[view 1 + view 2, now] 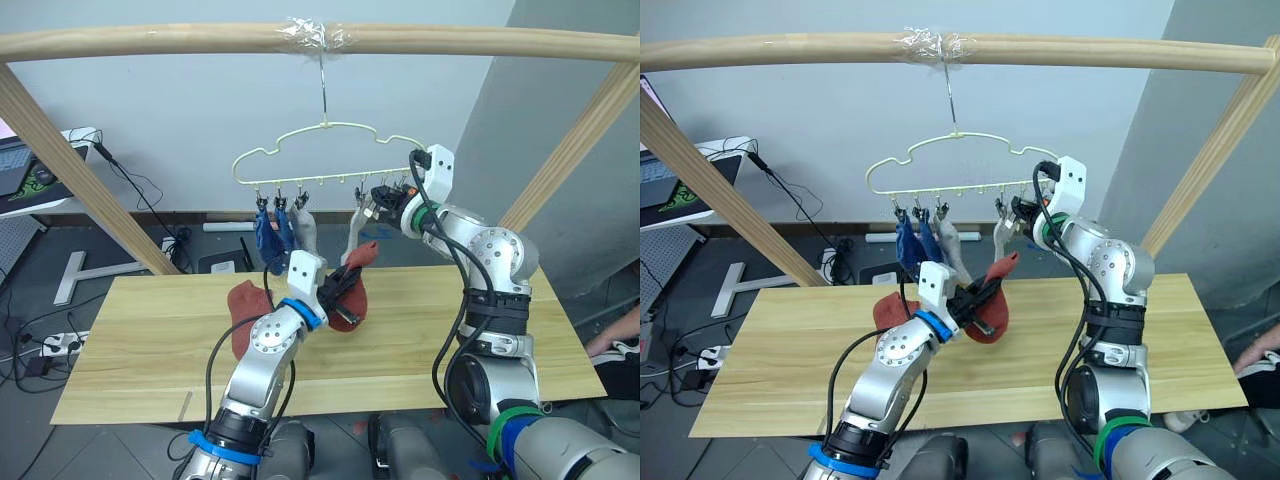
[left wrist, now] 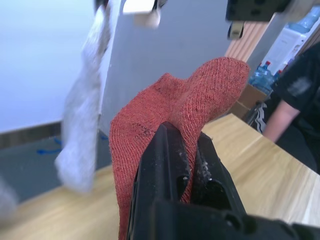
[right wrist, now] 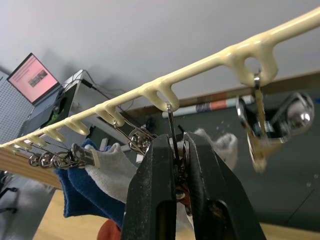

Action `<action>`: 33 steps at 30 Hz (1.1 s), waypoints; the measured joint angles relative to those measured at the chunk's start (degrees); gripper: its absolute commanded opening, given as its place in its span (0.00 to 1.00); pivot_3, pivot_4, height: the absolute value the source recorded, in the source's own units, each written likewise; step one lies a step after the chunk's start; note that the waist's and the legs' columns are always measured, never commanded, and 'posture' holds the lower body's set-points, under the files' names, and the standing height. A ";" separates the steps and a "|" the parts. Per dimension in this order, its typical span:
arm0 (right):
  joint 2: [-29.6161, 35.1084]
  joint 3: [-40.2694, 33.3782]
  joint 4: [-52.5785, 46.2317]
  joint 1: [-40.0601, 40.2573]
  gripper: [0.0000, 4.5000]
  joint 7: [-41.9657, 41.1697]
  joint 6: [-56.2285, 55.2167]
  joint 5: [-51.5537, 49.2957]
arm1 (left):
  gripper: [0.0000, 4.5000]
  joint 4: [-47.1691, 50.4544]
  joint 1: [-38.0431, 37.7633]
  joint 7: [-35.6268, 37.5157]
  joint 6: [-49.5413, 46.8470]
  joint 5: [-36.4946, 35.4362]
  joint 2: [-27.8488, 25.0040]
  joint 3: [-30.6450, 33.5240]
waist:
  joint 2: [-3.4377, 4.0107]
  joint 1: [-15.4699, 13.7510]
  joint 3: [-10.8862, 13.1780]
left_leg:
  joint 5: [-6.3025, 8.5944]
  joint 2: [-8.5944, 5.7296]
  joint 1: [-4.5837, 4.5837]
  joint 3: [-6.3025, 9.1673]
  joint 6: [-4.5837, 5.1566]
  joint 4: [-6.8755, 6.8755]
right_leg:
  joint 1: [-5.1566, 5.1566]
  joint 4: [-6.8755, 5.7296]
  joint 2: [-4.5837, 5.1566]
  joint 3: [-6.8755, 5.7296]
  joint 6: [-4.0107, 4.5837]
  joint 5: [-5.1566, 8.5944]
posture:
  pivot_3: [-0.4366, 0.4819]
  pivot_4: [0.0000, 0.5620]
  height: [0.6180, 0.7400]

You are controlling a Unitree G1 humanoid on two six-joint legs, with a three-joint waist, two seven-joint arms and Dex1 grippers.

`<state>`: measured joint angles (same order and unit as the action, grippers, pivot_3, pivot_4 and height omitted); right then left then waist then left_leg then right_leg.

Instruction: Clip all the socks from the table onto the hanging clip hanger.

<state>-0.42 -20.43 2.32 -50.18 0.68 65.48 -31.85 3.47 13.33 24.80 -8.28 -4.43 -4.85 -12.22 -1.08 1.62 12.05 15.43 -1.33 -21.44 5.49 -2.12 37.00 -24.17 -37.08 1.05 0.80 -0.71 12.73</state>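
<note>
I have the left gripper (image 1: 345,283) raised above the light plank-wood worktop (image 1: 480,340), its jaws clamped on a soft rust-red ankle sock (image 2: 175,112) — the free end stands up toward the pale cream cloud-shaped wire clip hanger (image 1: 330,150) so that an edge can be offered to a clip. The right gripper (image 3: 179,150) is up at the hanger's bottom bar with its jaws pinched on one small silver metal clip (image 3: 176,172); I judge this grip is there to squeeze the clip open and steady the hanger, which swings freely on its hook from the thick round wooden pole (image 1: 150,42).

Already clipped: two blue socks (image 1: 268,232) and two light grey socks (image 1: 306,234), hanging side by side. The second rust-red sock (image 1: 245,315) lies on the worktop just behind the left arm. The clip at the far right end (image 3: 257,132) hangs empty — presumably for that last sock.
</note>
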 measured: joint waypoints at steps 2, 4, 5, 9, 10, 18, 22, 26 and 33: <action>0.03 -0.31 -0.34 -0.06 0.00 0.53 1.62 -1.06 | 0.01 -0.12 0.96 -0.67 0.85 0.30 0.37 0.17 | 0.00 0.03 0.00 | 0.00 0.00 0.00 -0.01 0.00 0.00 | 0.00 0.00 0.00 0.00 0.00 0.00 | 0.46 0.36 1.00; 0.03 -0.45 -0.74 -0.07 0.00 0.78 2.69 -1.53 | 0.01 -0.26 1.31 -1.38 1.56 0.47 0.74 0.18 | 0.00 0.08 0.00 | 0.00 -0.01 0.00 -0.04 0.00 0.00 | 0.00 0.01 0.00 0.02 0.00 0.00 | 0.46 0.36 1.00; 0.03 -0.48 -0.91 -0.07 0.00 0.88 3.01 -1.60 | 0.01 -0.53 1.41 -1.75 1.91 0.54 0.85 0.20 | 0.00 0.07 0.00 | 0.00 -0.01 -0.01 -0.03 0.00 0.01 | 0.00 0.02 0.00 0.01 -0.01 0.00 | 0.46 0.36 1.00; 0.28 -0.83 -1.11 -0.07 0.00 0.97 3.88 -2.36 | 0.01 -0.92 1.57 -2.60 2.90 0.63 0.89 0.34 | 0.00 0.07 0.00 | 0.00 -0.02 -0.02 -0.02 0.00 0.01 | 0.00 0.02 0.00 -0.01 -0.01 0.01 | 0.46 0.36 1.00; 0.47 -0.95 -1.11 -0.07 0.00 0.99 4.00 -2.73 | 0.01 -0.92 1.69 -2.88 3.28 0.67 0.87 0.38 | 0.00 0.07 0.00 | 0.00 -0.01 -0.02 -0.01 0.00 0.01 | 0.00 0.02 -0.01 -0.01 -0.01 0.01 | 0.46 0.36 1.00; 0.72 -1.87 -1.11 -0.07 0.00 1.95 4.22 -3.59 | 0.01 -0.92 2.19 -3.03 5.19 0.97 0.64 0.78 | 0.00 0.07 0.00 | 0.00 -0.02 -0.03 -0.02 0.00 0.01 | 0.00 0.02 -0.01 -0.02 -0.02 0.01 | 0.45 0.35 1.00; 0.99 -1.97 -1.04 -0.09 0.00 1.98 4.14 -3.75 | 0.01 -0.92 2.18 -3.02 6.25 1.11 0.56 0.83 | 0.00 0.06 0.00 | 0.00 -0.02 -0.03 -0.02 0.01 0.01 | 0.00 0.03 -0.01 -0.02 -0.01 0.01 | 0.45 0.35 1.00; 1.28 -2.06 -0.91 -0.19 0.00 2.13 4.09 -3.99 | 0.01 -0.92 2.18 -3.05 7.85 2.11 0.03 0.78 | 0.00 0.07 0.00 | 0.00 -0.02 -0.03 -0.02 0.01 0.01 | 0.00 0.03 -0.02 -0.02 -0.02 0.01 | 0.45 0.34 1.00; 0.92 -3.05 -1.10 -0.45 0.00 3.20 5.80 -6.04 | 0.01 -1.35 2.33 -3.95 8.64 2.90 0.48 0.67 | 0.00 0.06 0.00 | 0.00 -0.02 -0.04 -0.01 0.01 0.01 | 0.00 0.03 -0.01 -0.02 -0.02 0.01 | 0.45 0.33 1.00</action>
<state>0.50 -23.48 1.22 -50.63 3.89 71.28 -37.89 2.12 15.66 20.85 0.35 -1.54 -4.36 -11.55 -1.08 1.68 12.05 15.43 -1.35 -21.47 5.47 -2.12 37.00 -24.17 -37.05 1.04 0.78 -0.73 12.73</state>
